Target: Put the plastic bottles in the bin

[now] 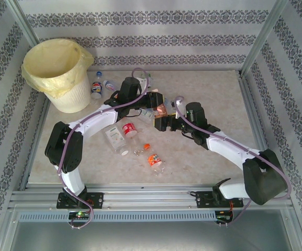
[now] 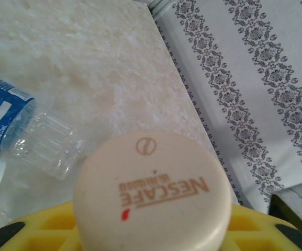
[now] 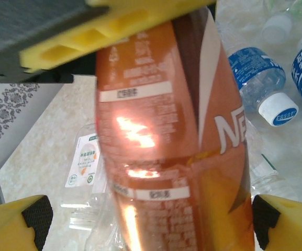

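Left gripper (image 2: 151,234) looks clamped on the brown-labelled, cream-capped plastic Nescafe bottle (image 3: 166,130), near its cap end. Right gripper (image 3: 151,219) is spread wide, with the bottle body between its fingers. Back the right straight off without nudging. Then carry the bottle to the round white ribbed bin with the yellow liner (image 1: 76,97), well beyond the left fingers. Let go above the rim.

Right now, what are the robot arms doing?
They're tidying bottles into the bin. The left claw grips a brown coffee bottle near its cap, over the middle of the table. The right claw sits open around the bottle's body, with a gap on one side. The bin stands in the far left corner, and other bottles, like a red-label bottle, lie on the table.
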Robot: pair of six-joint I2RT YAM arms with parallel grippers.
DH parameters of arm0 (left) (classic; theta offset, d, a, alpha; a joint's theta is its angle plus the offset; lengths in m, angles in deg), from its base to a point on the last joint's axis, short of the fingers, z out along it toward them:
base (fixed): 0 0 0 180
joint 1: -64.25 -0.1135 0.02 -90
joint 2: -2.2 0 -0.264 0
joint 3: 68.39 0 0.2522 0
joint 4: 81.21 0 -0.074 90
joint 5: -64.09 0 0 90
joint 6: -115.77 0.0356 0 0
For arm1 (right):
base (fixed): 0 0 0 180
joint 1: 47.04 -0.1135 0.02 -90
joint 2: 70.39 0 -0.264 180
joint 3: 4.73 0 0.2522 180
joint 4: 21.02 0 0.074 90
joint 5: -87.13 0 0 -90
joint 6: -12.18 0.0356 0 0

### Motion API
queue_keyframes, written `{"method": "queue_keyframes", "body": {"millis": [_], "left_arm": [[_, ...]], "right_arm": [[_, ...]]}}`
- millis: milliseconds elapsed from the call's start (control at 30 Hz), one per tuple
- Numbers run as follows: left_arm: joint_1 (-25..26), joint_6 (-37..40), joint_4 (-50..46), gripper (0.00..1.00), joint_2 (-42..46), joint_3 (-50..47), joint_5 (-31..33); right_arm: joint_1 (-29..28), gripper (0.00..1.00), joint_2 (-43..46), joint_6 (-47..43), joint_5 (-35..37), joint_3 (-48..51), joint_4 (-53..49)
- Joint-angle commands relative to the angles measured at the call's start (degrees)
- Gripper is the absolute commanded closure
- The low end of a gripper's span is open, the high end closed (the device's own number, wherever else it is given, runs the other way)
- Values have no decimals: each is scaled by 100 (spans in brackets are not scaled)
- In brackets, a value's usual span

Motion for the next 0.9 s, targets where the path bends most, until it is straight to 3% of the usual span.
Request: {"method": "queue_keyframes", "body": {"millis": [0,133,367,633,867], "left_arm": [[-77,128,162,58,242,35,281],[-179,266,-57,57,334,112,507],[-378,682,-432,57,632,295,1046],[-818,1255,-1209,57,930,872,1554],[-1195,1887,-1795,57,1037,1532,2016]], "right_arm": [[-39,2,447,-151,316,-70,108],[-94,2,910,-365,1261,-47,-248],[-125,2,1569,-479,2118,13,-504],[-136,2,1826,-347,2529,61,-475],[-147,2,1966,-535,2430,115,-370]]}}
